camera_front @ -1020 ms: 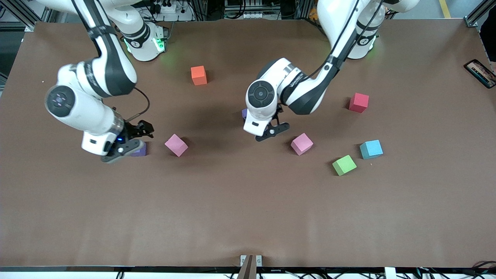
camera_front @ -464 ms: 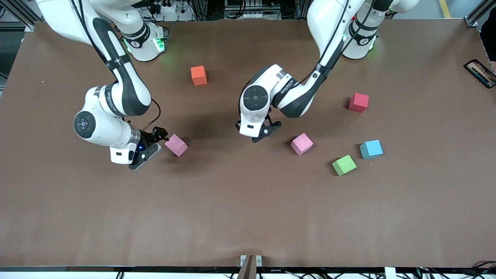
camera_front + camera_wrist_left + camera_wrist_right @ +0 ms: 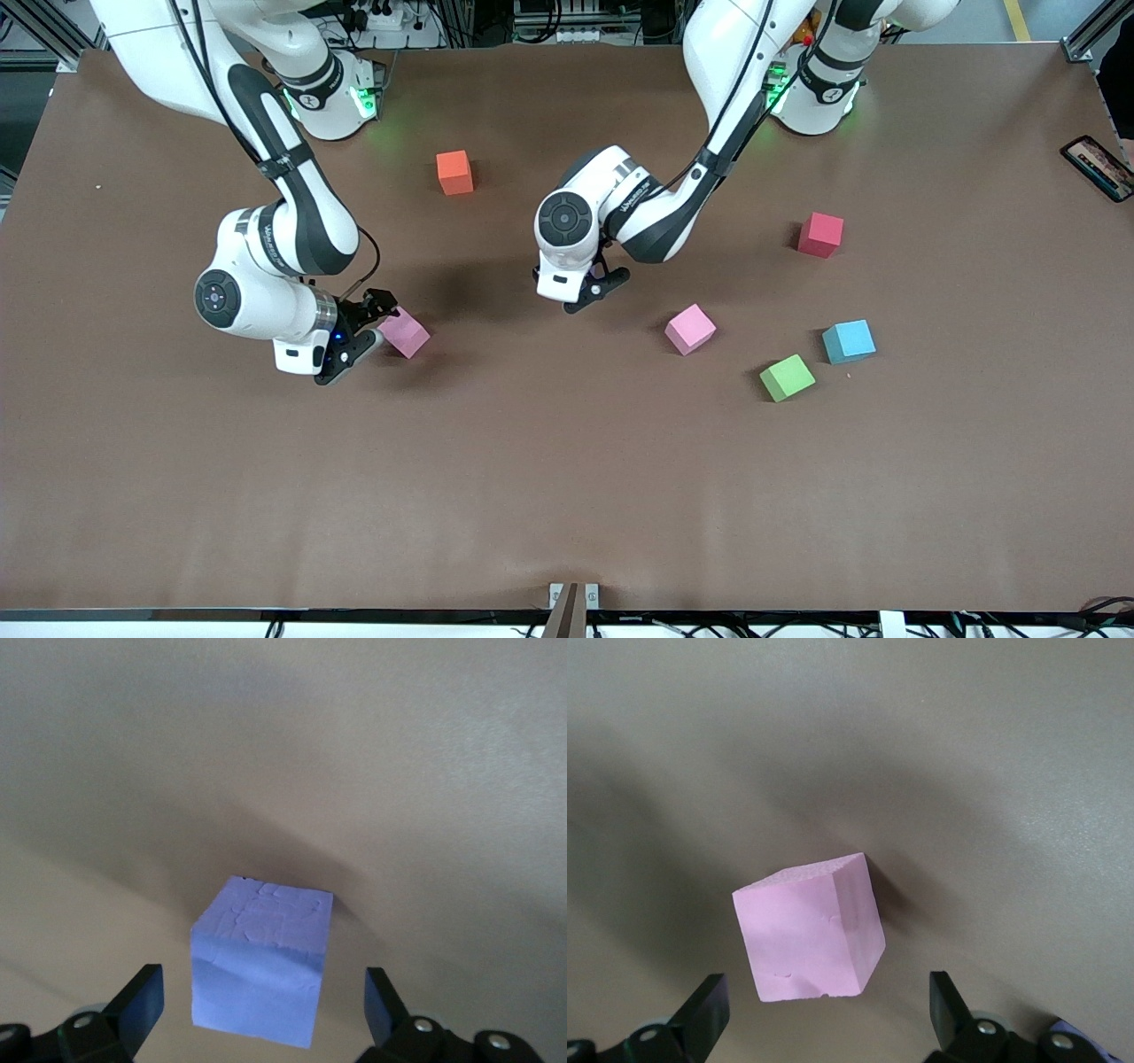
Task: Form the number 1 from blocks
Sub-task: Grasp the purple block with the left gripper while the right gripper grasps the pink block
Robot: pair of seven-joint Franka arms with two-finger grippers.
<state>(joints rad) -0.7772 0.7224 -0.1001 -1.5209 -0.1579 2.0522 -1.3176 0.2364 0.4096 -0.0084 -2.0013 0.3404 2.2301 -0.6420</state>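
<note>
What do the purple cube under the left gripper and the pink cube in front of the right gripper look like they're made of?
Purple cube: probably soft foam, matte; its top shows creases and small dents, with no shine. Pink cube: seemingly the same matte foam; dull faces, tiny nicks along one edge. Both the left gripper and the right gripper are open above them.

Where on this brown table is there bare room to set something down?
The widest bare stretch of the brown table runs along the front-camera edge, nearer than the green foam cube and both pink foam cubes. It is crowded mid-table, where the open right gripper and open left gripper work.
</note>
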